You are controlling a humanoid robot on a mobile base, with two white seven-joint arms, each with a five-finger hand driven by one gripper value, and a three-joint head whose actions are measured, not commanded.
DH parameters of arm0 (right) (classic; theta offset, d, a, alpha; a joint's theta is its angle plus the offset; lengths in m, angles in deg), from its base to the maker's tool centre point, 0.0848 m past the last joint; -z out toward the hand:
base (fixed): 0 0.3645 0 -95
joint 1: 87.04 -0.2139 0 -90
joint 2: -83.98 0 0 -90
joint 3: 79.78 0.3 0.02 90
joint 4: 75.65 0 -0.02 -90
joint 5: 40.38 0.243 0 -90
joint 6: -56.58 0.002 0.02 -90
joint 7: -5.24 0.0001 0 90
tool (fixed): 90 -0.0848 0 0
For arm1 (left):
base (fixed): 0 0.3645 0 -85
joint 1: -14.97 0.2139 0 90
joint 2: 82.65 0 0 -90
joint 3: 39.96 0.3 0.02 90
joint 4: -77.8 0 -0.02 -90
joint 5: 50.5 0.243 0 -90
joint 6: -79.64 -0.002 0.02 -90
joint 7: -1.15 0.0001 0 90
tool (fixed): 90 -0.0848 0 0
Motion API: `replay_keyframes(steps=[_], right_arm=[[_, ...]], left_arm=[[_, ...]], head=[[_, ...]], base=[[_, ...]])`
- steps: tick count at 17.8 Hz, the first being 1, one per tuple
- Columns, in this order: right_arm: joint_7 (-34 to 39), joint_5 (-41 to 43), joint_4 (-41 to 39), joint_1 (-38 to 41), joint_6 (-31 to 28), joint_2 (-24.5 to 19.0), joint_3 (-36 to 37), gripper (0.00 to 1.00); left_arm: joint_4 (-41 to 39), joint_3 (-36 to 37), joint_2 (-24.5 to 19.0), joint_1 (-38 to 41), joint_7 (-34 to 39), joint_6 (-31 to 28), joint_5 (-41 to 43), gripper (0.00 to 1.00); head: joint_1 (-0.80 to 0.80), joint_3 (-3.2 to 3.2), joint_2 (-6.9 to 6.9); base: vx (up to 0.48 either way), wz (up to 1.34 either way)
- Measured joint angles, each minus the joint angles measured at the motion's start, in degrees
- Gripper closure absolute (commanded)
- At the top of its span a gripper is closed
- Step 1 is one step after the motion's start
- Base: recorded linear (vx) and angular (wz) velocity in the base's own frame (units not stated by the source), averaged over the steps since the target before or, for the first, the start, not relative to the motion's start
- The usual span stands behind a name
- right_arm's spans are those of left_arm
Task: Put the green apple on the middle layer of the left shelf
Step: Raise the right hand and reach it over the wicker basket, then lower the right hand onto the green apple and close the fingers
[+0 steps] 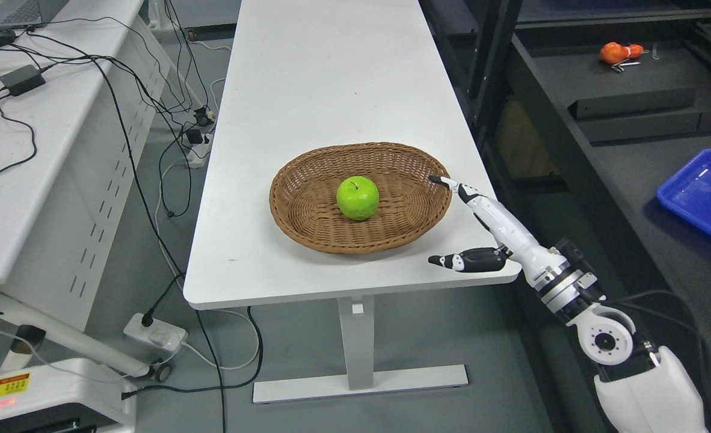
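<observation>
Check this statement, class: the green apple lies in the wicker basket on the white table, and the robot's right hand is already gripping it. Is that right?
Not quite. In the head view the right hand is open beside the wicker basket, not touching the green apple. The apple does lie in the basket on the white table.

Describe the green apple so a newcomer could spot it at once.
Find the long white table in the middle of the room, then the brown wicker basket near its front edge. The green apple sits alone in the basket's middle, bright green with a short dark stem; the right hand hovers beside the basket, fingers open.
</observation>
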Motion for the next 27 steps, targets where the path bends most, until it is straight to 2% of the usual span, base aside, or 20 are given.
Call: replay_keyframes(steps=[11, 18, 27], right_arm=[[0.6, -1.5, 0.1, -4.8, 4.2, 1.0, -7.0, 0.00], [5.2, -8.7, 1.2, -7.6, 3.5, 1.1, -13.8, 0.00], [6.0, -15.2, 6.5, -12.1, 0.2, 0.0, -20.7, 0.00]], left_arm=[[0.0, 0.0, 0.0, 0.0, 0.0, 0.0, 0.0, 0.00], [0.0, 0.0, 0.0, 0.0, 0.0, 0.0, 0.0, 0.00], [0.0, 0.0, 0.0, 0.0, 0.0, 0.0, 0.0, 0.00]], head=[[0.00, 0.00, 0.00], [0.00, 0.00, 0.00], [0.00, 0.00, 0.00]], base=[[0.191, 0.02], [0.082, 0.00], [0.028, 0.00]])
